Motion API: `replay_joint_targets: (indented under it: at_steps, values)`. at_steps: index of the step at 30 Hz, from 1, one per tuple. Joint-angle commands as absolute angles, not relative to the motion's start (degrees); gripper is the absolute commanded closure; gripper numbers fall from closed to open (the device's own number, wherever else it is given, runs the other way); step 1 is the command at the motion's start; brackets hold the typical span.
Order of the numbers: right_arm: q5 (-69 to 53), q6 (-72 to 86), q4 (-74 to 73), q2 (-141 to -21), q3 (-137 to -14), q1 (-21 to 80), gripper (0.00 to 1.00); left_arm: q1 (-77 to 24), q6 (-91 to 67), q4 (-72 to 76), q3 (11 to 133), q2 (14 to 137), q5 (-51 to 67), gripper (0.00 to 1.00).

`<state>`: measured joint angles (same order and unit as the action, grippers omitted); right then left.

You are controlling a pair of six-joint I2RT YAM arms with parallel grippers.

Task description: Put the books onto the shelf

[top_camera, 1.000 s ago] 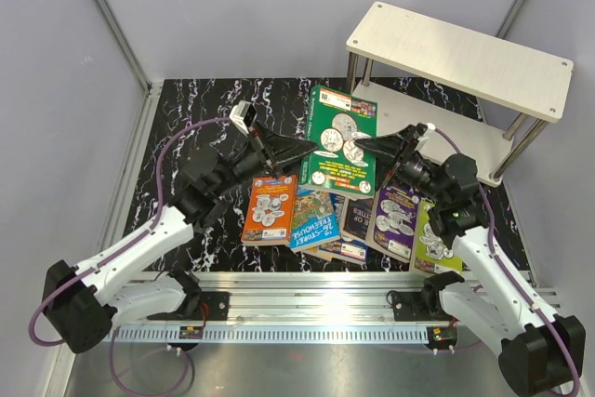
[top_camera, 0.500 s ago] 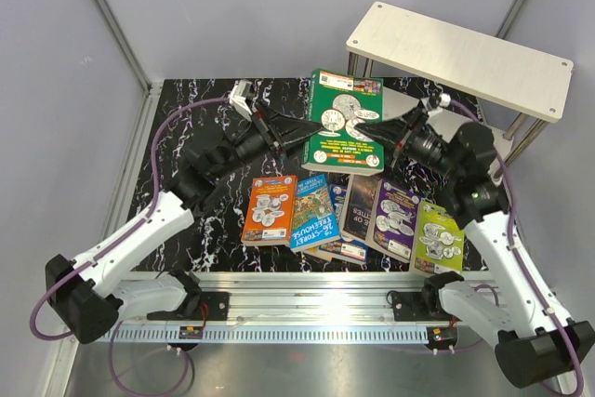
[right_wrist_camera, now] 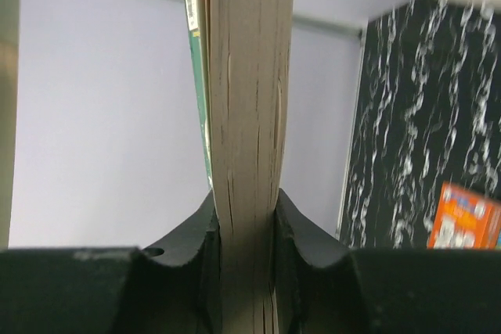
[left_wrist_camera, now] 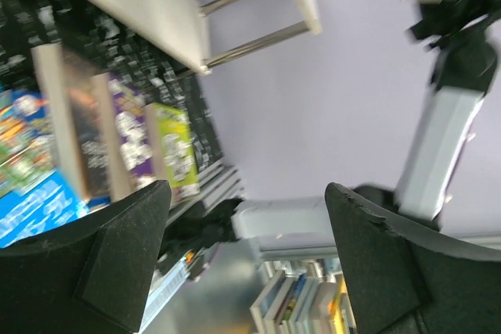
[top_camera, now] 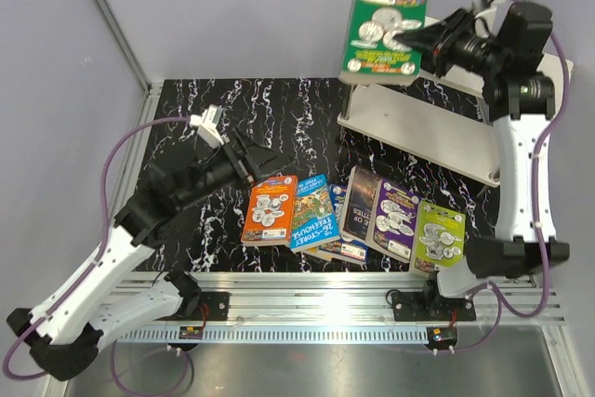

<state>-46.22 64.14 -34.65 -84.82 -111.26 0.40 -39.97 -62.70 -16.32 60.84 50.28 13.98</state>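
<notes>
— Books first: where are they?

— The green book (top_camera: 384, 30) is up in my right jaws, pinched hard by its page edge between both fingers (right_wrist_camera: 188, 260), cover toward the overhead camera. The rest lie in a fanned row on the table (top_camera: 186, 118), from the orange book (top_camera: 270, 209) to the lime book (top_camera: 437, 234).

— And the shelf?

— The shelf (top_camera: 418, 141) stands right under and behind the green book, which hides the left end of the top board. The book sticks out leftward from my right jaws, so I judge it must go down flat onto that board. How high it hangs above the board I cannot tell.

— Your left side?

— My left jaws gape wide with nothing between the fingers (left_wrist_camera: 117, 263). They hang high above the table, well apart from the shelf. The right arm is the nearer one.
</notes>
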Motion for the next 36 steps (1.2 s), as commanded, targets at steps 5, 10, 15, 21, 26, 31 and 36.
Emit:
replay_joint_targets:
  at_steps: [5,10,15,21,26,31,36]
  values:
    - [-45.7,62.7,-40.6,-106.4,-148.4,-4.3,1.0,-39.3,-59.1,-30.6,56.9,40.2,9.5,0.14]
    - [-43.3,63.5,-40.6,-114.4,-151.4,-5.8,1.0,-39.2,-59.4,-36.7,57.0,35.0,6.2,0.14]
    - [-38.6,63.1,-37.4,-116.6,-146.9,-6.6,1.0,-39.2,-60.7,-42.5,57.0,28.5,1.7,0.14]
    - [-30.9,57.5,-42.6,-118.8,-150.0,-6.8,1.0,-39.2,-61.3,-48.3,58.4,24.7,-2.5,0.14]
    - [-32.1,57.9,-41.9,-118.9,-143.3,-6.7,1.0,-39.2,-61.4,-50.7,59.5,23.6,-4.8,0.14]
    - [-31.6,56.1,-45.4,-120.2,-144.0,-6.7,0.37,-39.2,-61.7,-51.9,59.7,23.1,-5.4,0.14]
    - [-29.8,54.4,-47.8,-118.7,-143.5,-7.5,0.15,-39.2,-60.9,-52.3,60.3,24.0,-5.7,0.14]
